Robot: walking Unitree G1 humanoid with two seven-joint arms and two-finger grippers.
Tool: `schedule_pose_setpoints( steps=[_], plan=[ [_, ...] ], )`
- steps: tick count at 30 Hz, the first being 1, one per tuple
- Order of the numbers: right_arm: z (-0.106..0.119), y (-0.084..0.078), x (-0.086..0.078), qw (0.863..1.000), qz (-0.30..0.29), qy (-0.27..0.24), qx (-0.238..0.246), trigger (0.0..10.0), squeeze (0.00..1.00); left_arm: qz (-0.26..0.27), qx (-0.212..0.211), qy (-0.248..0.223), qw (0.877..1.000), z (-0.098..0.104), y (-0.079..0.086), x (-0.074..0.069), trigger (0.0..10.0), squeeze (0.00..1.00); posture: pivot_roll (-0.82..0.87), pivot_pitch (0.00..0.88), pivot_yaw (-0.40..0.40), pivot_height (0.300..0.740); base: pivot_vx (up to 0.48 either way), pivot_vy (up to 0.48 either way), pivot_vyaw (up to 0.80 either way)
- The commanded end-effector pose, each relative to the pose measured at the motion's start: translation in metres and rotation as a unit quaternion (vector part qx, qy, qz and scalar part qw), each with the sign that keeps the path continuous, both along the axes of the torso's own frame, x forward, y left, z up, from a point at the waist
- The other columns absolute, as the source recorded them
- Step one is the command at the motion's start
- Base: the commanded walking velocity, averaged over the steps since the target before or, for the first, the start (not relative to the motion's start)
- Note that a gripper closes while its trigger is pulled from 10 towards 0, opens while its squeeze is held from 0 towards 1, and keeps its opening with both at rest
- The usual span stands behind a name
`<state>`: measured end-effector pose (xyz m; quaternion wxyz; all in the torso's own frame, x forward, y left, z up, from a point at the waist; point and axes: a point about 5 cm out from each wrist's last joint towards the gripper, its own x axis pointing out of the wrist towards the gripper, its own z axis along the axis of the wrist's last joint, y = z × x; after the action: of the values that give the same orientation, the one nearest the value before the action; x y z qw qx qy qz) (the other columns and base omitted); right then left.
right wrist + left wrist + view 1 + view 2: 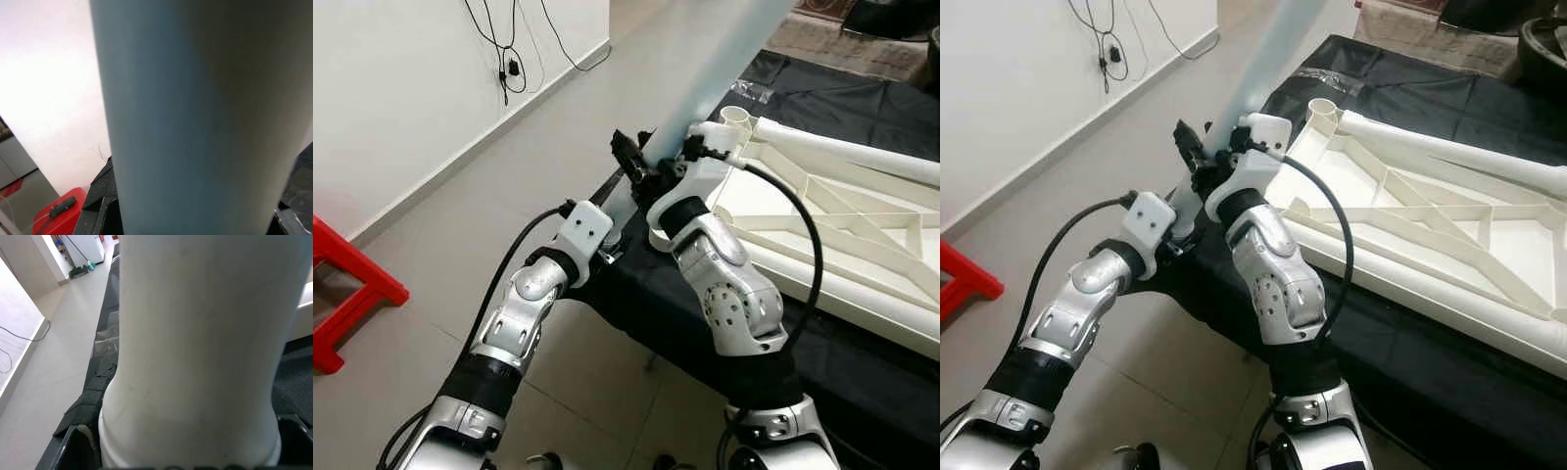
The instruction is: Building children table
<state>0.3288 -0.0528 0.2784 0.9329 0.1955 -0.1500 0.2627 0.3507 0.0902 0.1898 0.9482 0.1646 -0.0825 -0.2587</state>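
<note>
A long pale-blue table leg (715, 59) slants up from the table's corner past the top of the eye views. Both grippers hold its lower end. My left gripper (619, 208) grips it from below, and in the left wrist view the leg (195, 357) sits between the fingers. My right gripper (639, 162) clamps it just above, with the leg (195, 122) close before the right wrist camera. The white tabletop (842, 235) lies upside down on the black cloth (822, 343). An open round leg socket (736, 116) at its near corner is right beside the grippers.
A red stool (342, 284) stands on the tiled floor to the left. Black cables (504, 59) hang down the white wall. A small clear plastic bag (750, 93) lies on the cloth beyond the socket. A rug (842, 39) lies past the table.
</note>
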Motion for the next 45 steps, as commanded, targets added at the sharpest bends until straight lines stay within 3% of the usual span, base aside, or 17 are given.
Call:
schedule_pose_setpoints(
  steps=[1,6,7,9,10,14,15,16,26,31,35,45],
  plan=[
    [-0.003,0.012,-0.006,1.0,0.03,0.002,-0.003,10.0,0.0,-0.016,0.0,-0.004,1.0,0.0,-0.006,-0.002,0.0,0.0,0.06,0.164,-0.03,0.74,0.0,0.0,0.0],
    [-0.005,0.011,-0.006,1.0,0.019,-0.006,-0.022,10.0,0.0,-0.018,0.001,-0.003,1.0,-0.003,-0.004,-0.004,0.0,0.0,0.06,0.164,-0.028,0.74,0.0,0.0,0.0],
    [-0.006,0.008,-0.004,0.999,0.001,-0.024,-0.047,10.0,0.0,-0.02,-0.003,0.003,1.0,-0.004,-0.002,-0.006,10.0,0.0,0.06,0.165,-0.029,0.74,0.0,0.0,0.0],
    [-0.007,0.005,-0.004,0.998,-0.006,-0.035,-0.058,10.0,0.0,-0.02,-0.006,0.006,1.0,-0.004,0.0,-0.007,10.0,0.0,0.06,0.164,-0.029,0.74,0.0,0.0,0.0],
    [-0.009,0.003,-0.004,0.997,-0.004,-0.04,-0.064,10.0,1.0,-0.023,-0.01,0.01,1.0,-0.004,0.003,-0.009,10.0,0.0,0.06,0.164,-0.03,0.74,0.0,0.0,0.0],
    [-0.013,-0.004,-0.002,0.996,-0.005,-0.04,-0.074,10.0,1.0,-0.029,-0.013,0.016,0.999,-0.006,0.009,-0.012,10.0,0.0,0.06,0.16,-0.025,0.74,0.0,0.0,0.0],
    [-0.014,-0.006,-0.002,0.997,0.008,-0.04,-0.067,10.0,0.84,-0.035,-0.016,0.021,0.999,-0.007,0.013,-0.015,10.0,0.0,0.06,0.155,-0.024,0.74,0.0,0.0,0.0],
    [-0.014,-0.008,-0.002,0.997,0.026,-0.042,-0.063,10.0,0.0,-0.045,-0.021,0.031,0.998,-0.009,0.017,-0.018,10.0,0.0,0.06,0.154,-0.022,0.74,0.0,0.0,0.0],
    [-0.012,-0.014,-0.006,0.986,0.139,-0.049,-0.072,10.0,0.0,-0.121,-0.006,0.077,0.99,-0.026,0.029,-0.042,10.0,0.0,0.06,0.149,-0.017,0.74,0.0,0.0,0.0],
    [-0.016,-0.015,-0.013,0.965,0.245,-0.04,-0.085,10.0,0.0,-0.202,-0.025,0.149,0.968,-0.035,0.032,-0.067,10.0,0.0,0.07,0.145,-0.017,0.74,0.0,0.0,0.0],
    [-0.019,-0.013,-0.021,0.952,0.288,-0.039,-0.092,10.0,0.0,-0.229,-0.026,0.17,0.958,-0.038,0.033,-0.078,10.0,0.0,0.06,0.142,-0.016,0.74,0.0,0.0,0.0],
    [-0.025,-0.01,-0.029,0.939,0.326,-0.031,-0.099,10.0,0.0,-0.243,-0.033,0.187,0.951,-0.04,0.031,-0.085,10.0,0.0,0.06,0.143,-0.016,0.74,0.0,0.0,0.0]
  ],
)
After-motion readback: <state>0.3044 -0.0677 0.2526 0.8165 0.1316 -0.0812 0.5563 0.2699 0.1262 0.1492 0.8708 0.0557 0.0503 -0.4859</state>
